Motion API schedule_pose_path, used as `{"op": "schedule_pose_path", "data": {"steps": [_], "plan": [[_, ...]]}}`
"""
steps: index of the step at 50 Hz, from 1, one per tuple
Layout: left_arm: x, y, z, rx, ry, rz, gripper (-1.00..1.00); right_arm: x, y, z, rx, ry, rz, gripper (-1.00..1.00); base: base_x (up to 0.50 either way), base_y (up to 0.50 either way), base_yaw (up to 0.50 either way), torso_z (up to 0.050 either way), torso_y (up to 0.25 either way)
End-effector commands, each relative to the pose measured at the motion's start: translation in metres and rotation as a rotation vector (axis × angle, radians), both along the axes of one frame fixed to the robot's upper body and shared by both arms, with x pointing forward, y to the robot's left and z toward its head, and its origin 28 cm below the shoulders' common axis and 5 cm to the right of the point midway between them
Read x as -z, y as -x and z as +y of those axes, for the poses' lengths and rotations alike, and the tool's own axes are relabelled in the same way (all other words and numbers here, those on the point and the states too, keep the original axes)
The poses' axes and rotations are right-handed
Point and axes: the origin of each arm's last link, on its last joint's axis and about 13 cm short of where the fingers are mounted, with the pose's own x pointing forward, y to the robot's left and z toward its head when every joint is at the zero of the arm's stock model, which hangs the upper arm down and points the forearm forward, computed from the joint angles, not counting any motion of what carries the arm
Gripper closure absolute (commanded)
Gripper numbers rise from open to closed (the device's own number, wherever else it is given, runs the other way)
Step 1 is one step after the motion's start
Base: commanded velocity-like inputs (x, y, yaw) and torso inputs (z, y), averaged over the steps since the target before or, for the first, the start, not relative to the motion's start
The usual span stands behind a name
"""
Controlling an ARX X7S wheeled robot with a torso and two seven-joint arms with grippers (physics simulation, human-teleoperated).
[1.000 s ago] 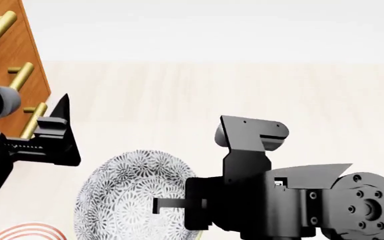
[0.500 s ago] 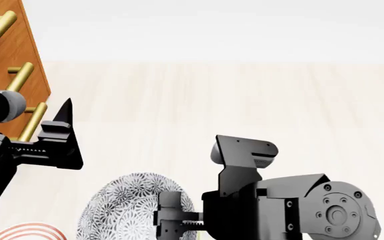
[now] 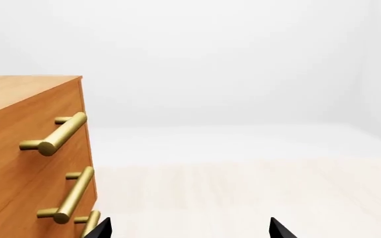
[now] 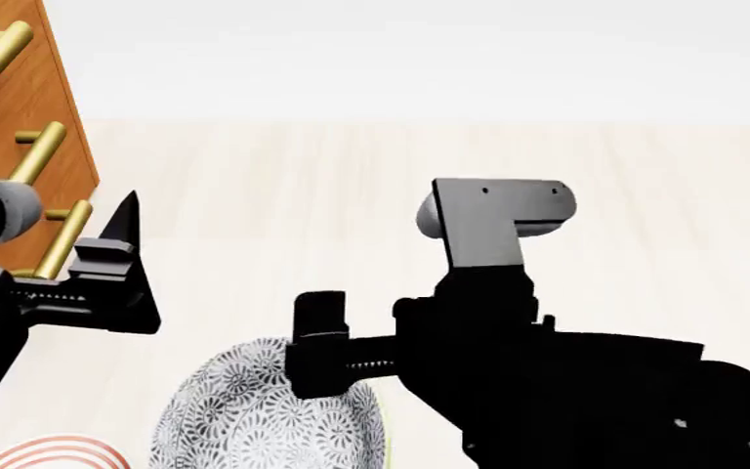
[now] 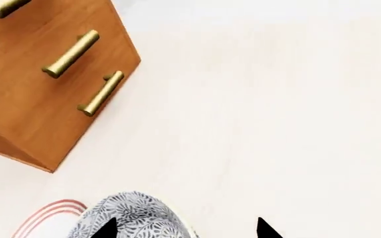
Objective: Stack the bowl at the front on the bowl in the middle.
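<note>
A grey floral bowl [image 4: 258,415] sits on the pale floor at the lower edge of the head view. A white bowl with red rings [image 4: 50,454] peeks in beside it at the lower left corner. Which of them is the front bowl and which the middle one cannot be told from these views. My right gripper [image 4: 320,344] hangs open just above the floral bowl's far rim. In the right wrist view the gripper [image 5: 184,230] has one fingertip [image 5: 105,229] over the floral bowl [image 5: 134,218], next to the red-ringed bowl [image 5: 48,218]. My left gripper [image 4: 121,269] is open and empty near the dresser; the left wrist view shows the gripper [image 3: 189,230] with only floor between its tips.
A wooden dresser [image 4: 17,88] with brass bar handles stands at the left, close to my left arm; it also shows as the dresser [image 3: 25,163] and the dresser [image 5: 38,94] in the wrist views. Pale wood floor [image 4: 479,156] stretches ahead to a white wall.
The right arm has turned and risen, so its gripper now sits above the floral bowl's rim. The floral bowl shows at about the same height and size as a second ago. The left gripper barely shifted.
</note>
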Motion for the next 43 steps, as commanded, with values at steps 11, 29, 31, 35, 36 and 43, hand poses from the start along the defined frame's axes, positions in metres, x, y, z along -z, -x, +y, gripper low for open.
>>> {"op": "schedule_pose_path", "data": {"steps": [11,29,31,35,36,43], "plan": [[0.001,0.008,-0.004,-0.020,0.073,-0.217,-1.00,-0.004,0.022,-0.005,0.480,0.202,-0.963,-1.00,0.00,0.00,0.00,0.000,0.000],[0.005,0.030,-0.007,0.019,0.141,-0.451,-1.00,0.004,0.050,-0.003,0.545,0.199,-1.209,-1.00,0.00,0.00,0.00,0.000,0.000],[0.004,0.030,-0.006,0.018,0.142,-0.455,-1.00,0.003,0.050,-0.004,0.541,0.194,-1.205,-1.00,0.00,0.00,0.00,0.000,0.000],[0.003,0.029,-0.006,0.013,0.139,-0.458,-1.00,0.002,0.048,-0.005,0.540,0.200,-1.205,-1.00,0.00,0.00,0.00,0.000,0.000],[0.003,0.029,-0.006,0.012,0.135,-0.460,-1.00,0.002,0.048,-0.005,0.544,0.202,-1.209,-1.00,0.00,0.00,0.00,0.000,0.000],[0.002,0.029,-0.006,0.013,0.129,-0.463,-1.00,0.002,0.046,-0.005,0.540,0.205,-1.206,-1.00,0.00,0.00,0.00,0.000,0.000]]}}
